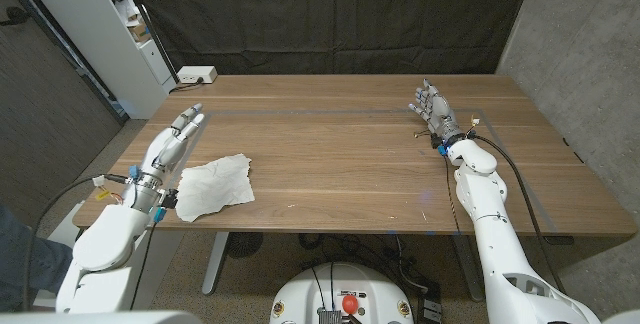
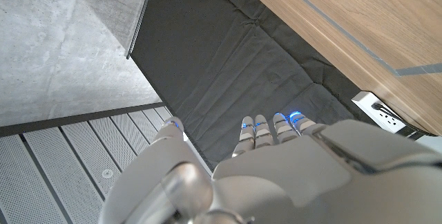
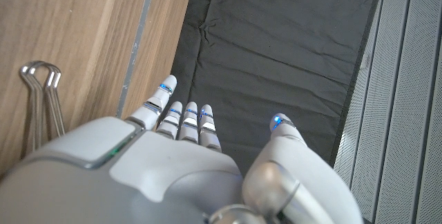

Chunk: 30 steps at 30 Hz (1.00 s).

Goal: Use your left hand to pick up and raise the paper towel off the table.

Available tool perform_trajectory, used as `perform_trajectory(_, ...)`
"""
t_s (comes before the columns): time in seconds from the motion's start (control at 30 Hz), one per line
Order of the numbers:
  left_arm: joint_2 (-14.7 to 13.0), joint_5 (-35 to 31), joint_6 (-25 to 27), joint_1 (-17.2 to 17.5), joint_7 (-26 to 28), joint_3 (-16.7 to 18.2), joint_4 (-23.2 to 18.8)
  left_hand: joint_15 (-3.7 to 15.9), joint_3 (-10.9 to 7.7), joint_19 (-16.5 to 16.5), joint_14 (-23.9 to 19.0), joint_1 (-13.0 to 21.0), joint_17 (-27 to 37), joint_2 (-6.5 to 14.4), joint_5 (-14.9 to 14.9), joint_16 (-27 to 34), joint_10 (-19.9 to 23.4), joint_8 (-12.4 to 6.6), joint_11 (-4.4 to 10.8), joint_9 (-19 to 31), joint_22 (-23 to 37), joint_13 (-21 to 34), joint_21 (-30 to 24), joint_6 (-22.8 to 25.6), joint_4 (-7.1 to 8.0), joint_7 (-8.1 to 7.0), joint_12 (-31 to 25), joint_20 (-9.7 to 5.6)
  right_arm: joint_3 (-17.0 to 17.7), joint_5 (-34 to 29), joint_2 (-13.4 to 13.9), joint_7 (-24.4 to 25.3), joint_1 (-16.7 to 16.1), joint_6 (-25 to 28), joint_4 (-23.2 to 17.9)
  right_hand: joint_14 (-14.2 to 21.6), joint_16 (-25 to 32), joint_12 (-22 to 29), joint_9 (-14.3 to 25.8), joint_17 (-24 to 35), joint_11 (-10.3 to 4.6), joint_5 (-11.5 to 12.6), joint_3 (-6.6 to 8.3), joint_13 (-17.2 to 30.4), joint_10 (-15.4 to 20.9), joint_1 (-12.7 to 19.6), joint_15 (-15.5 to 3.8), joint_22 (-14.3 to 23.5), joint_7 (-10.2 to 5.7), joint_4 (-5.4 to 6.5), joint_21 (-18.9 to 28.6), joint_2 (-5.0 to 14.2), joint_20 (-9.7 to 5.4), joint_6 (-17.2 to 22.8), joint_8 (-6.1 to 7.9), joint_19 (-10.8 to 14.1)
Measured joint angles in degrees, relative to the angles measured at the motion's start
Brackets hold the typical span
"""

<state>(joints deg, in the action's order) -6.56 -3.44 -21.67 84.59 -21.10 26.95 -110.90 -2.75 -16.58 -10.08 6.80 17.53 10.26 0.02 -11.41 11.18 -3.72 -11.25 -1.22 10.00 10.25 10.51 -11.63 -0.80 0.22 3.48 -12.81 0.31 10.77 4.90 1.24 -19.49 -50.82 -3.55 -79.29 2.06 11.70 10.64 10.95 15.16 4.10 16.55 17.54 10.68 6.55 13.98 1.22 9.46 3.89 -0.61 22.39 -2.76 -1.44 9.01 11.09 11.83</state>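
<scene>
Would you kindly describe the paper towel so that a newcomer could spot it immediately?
Look at the wooden table, at its near edge on the robot's left side. Just beside the open left hand lies the paper towel, a crumpled white sheet, the only loose, soft thing on the wood.

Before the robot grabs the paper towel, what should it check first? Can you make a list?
1. Towel lies on the table, near the front edge: ok.
2. Left robot hand holds nothing, fingers out straight: ok.
3. Left robot hand is over the towel: not ok, it is beside it, farther back.
4. Nothing lies on the towel: ok.
5. Right robot hand is far from the towel: ok.
6. Towel is one sheet: cannot tell.
</scene>
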Motion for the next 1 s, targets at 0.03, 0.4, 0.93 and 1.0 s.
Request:
perform_trajectory(0.03,0.06,-0.22,0.0,0.35,0.07,0.17,-0.35,0.0,0.01,0.0,0.0,0.0,0.0,0.0,0.0,-0.01,0.0,0.0,0.0,0.0,0.0,0.0,0.0,0.0,-0.01,0.0,0.0,0.0,-0.01,0.0,0.0,-0.11,-0.01,-0.11,-0.01,0.0,0.0,0.0,0.0,0.0,0.0,0.0,0.0,0.0,0.0,0.0,0.0,0.0,0.0,0.0,0.0,0.0,0.0,0.0,0.0,0.0)
perform_trajectory(0.4,0.39,-2.82,0.02,1.42,1.13,0.64,-1.92,0.0,0.24,0.0,0.0,0.03,0.0,0.03,0.0,-0.01,0.0,0.0,0.0,0.0,0.0,0.0,0.0,0.2,-0.24,-0.2,0.0,0.0,-0.3,0.16,0.2,-0.49,-0.12,-0.61,-0.62,0.0,0.0,0.0,0.0,0.0,0.0,0.0,0.0,0.0,0.0,0.0,0.0,0.0,0.0,0.0,-0.39,0.0,0.0,0.0,0.0,0.0)
perform_trajectory(0.93,0.16,-11.45,0.11,2.18,5.01,0.28,-3.42,0.3,-0.01,0.0,-0.3,0.23,0.0,0.23,0.0,-0.01,0.31,0.0,0.31,0.0,0.0,0.3,0.0,0.41,-0.48,-0.41,0.0,0.0,-0.45,0.2,0.64,-0.6,-0.42,-0.86,-1.3,-0.01,0.0,0.0,0.0,-0.27,0.0,0.0,0.01,0.0,0.0,0.0,0.0,0.0,0.0,0.0,-0.39,0.0,0.21,0.0,0.0,0.2)
perform_trajectory(1.0,0.03,-12.84,0.04,2.24,5.64,0.2,-3.6,0.3,-0.01,0.0,-0.3,0.23,0.0,0.23,0.0,-0.01,0.61,0.0,0.61,0.0,0.0,0.3,0.0,0.41,-0.47,-0.41,0.0,0.0,-0.49,0.19,0.65,-0.58,-0.44,-0.89,-1.31,-0.01,0.0,0.0,0.0,-0.26,0.0,0.0,0.01,0.0,0.0,0.0,0.0,0.0,0.0,0.0,-0.68,0.0,0.21,0.0,0.0,0.2)
